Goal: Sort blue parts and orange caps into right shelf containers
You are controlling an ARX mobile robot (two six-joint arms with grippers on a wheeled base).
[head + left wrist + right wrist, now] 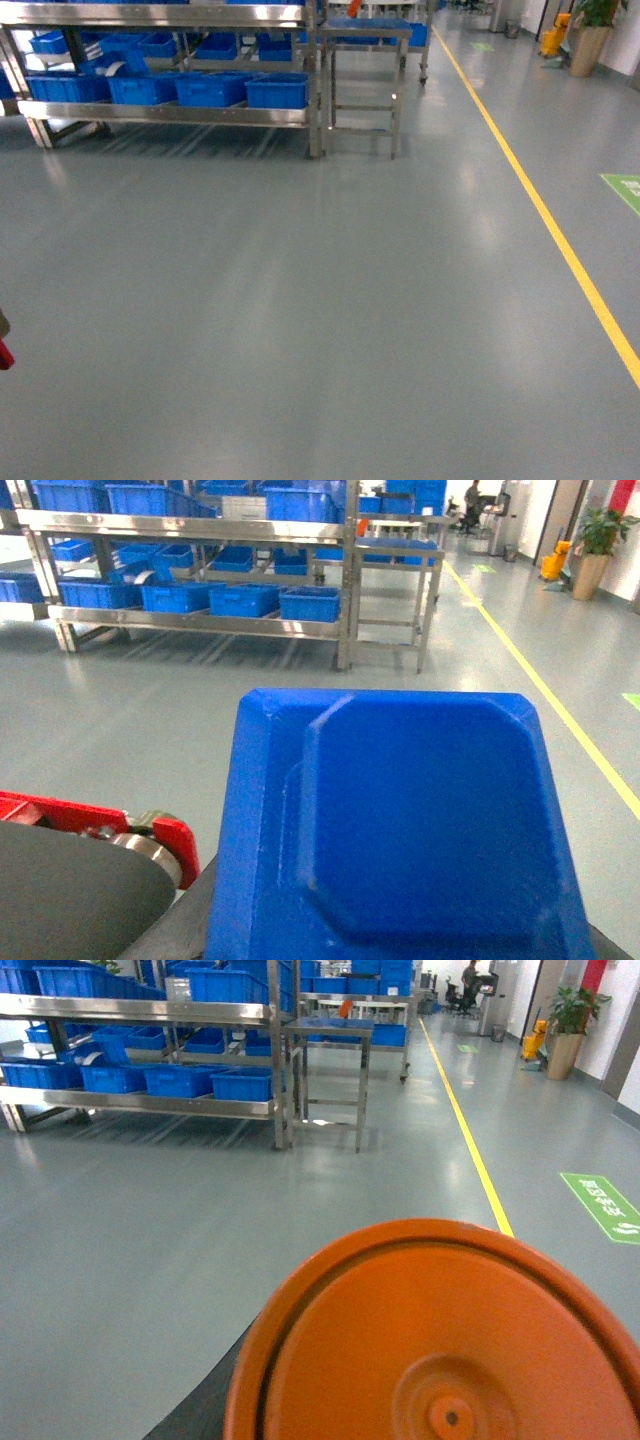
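Note:
A large blue part (400,830), a moulded tray-like piece with chamfered corners, fills the lower left wrist view. It hangs above the floor with my left gripper shut on it; a dark finger (195,920) shows at its lower left. A round orange cap (440,1340) with a small centre hole fills the lower right wrist view, held in my right gripper, whose dark finger (205,1400) shows beside it. Neither of my grippers appears in the head view. Bright-blue crates (277,90) line a long steel shelf rack (170,113) far ahead on the left.
A narrow steel stand (362,70) next to the rack's right end carries a blue crate (370,24) and something orange (353,8). A yellow floor line (560,250) runs along the right, with a green floor sign (625,190) and a potted plant (590,40) beyond it. Grey floor lies between me and the rack.

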